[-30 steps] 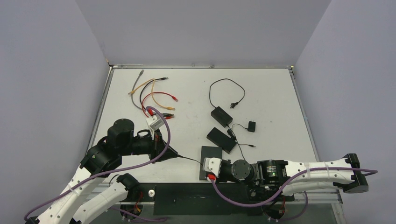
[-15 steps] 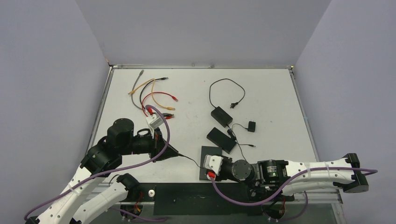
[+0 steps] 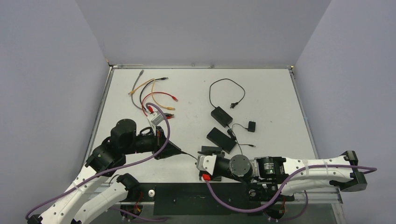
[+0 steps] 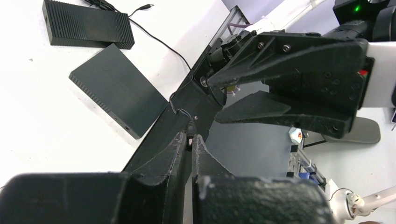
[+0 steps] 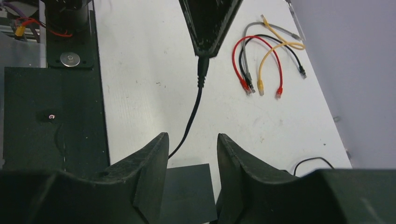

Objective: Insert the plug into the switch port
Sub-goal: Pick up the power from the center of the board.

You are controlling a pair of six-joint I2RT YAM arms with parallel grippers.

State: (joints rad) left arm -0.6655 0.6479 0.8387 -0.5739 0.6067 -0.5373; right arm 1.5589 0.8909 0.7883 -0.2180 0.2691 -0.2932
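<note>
Your left gripper [image 4: 188,142] pinches barrel plug [image 5: 202,71], cable end outward, likely offered for regrasp. Right gripper [image 5: 190,140] half-open, empty, facing it.

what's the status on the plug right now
Left gripper shut on plug. Right gripper open, cable running beyond its fingertips. Plug not in any port yet.

No text, brand, number or sign can be read in any view. On the right arm [image 3: 303,169], the black joint housing [image 3: 269,168] carries a small pale label beside a green light, but its print is too small to make out.
</note>
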